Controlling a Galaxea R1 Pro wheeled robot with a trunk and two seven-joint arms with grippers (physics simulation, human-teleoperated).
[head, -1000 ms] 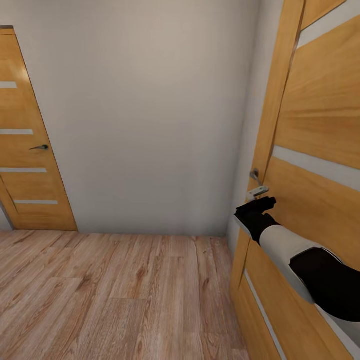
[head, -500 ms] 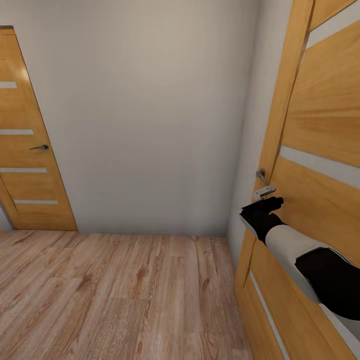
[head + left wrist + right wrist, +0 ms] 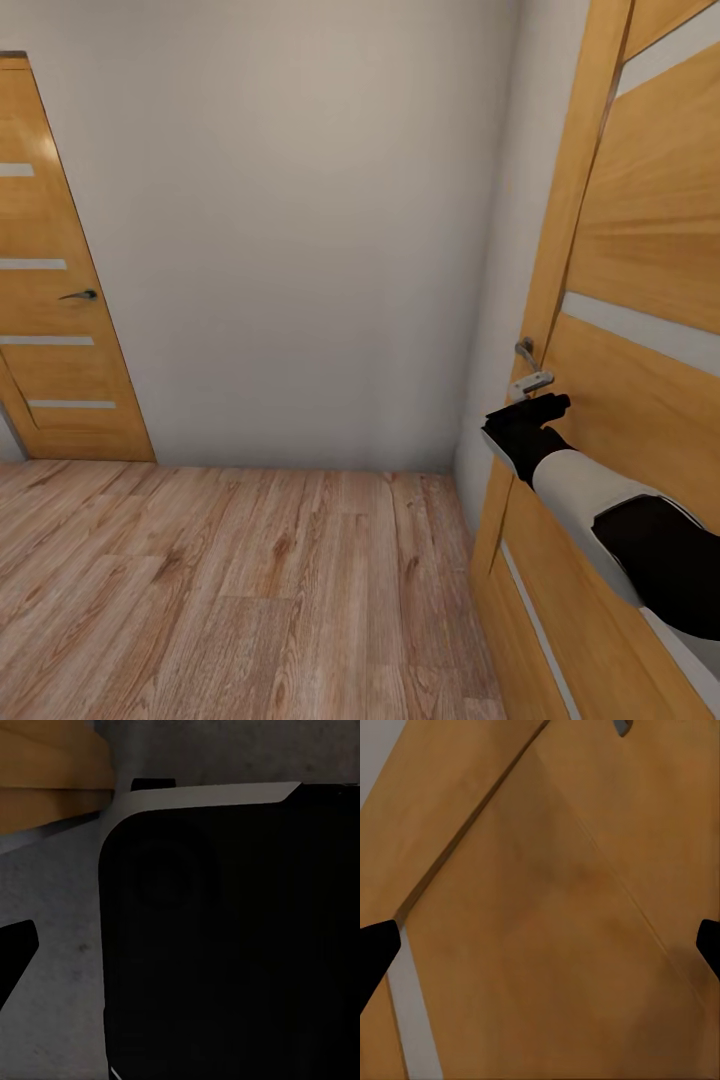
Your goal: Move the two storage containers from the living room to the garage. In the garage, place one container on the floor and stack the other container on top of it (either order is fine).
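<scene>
The storage containers are out of view. I face a corridor corner with a light wood-plank floor [image 3: 250, 580]. My right gripper [image 3: 545, 405] reaches out to the orange-brown door [image 3: 640, 250] on the right, just below its metal handle [image 3: 530, 368]. In the right wrist view the right gripper [image 3: 540, 952] is open, its two black fingertips [image 3: 375, 952] far apart with the door panel [image 3: 585, 907] close in front of them. One left fingertip [image 3: 15, 952] shows beside a dark part of my own body [image 3: 225, 945]; its spread position suggests open.
A second orange-brown door [image 3: 50, 300] with glass slits and a dark handle [image 3: 78, 295] stands shut at the left. A plain white wall [image 3: 300, 230] closes the corridor ahead. An orange-brown shape [image 3: 52, 780] lies over a grey mottled surface [image 3: 60, 1005].
The right door's edge and handle have shifted a little to the right, and my right gripper has gone with them. The left door and the wall have stayed in place.
</scene>
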